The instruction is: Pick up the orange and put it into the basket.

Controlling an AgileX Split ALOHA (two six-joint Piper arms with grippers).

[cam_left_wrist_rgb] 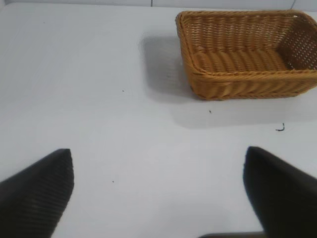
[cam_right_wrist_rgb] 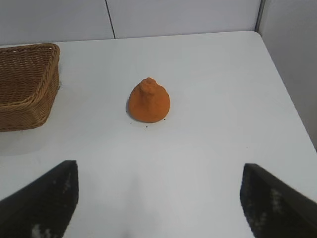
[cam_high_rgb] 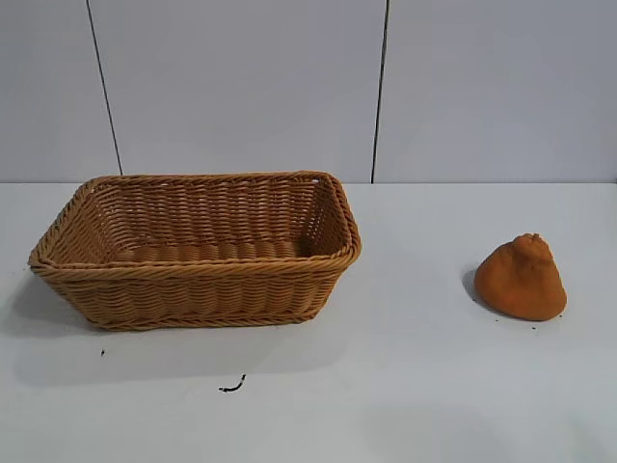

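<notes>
Orange sits upright on the white table, right of centre in the exterior frame, knob on top, nothing touching it. Basket stands at left-centre, well apart from the fruit, nothing visible inside. Small dark squiggle mark on the table below the basket.

Left gripper: 2 fingers spread wide, holding nothing, above bare table, basket in upper right of its view.

Right gripper: 2 fingers spread wide, holding nothing, orange centred beyond them.
</notes>
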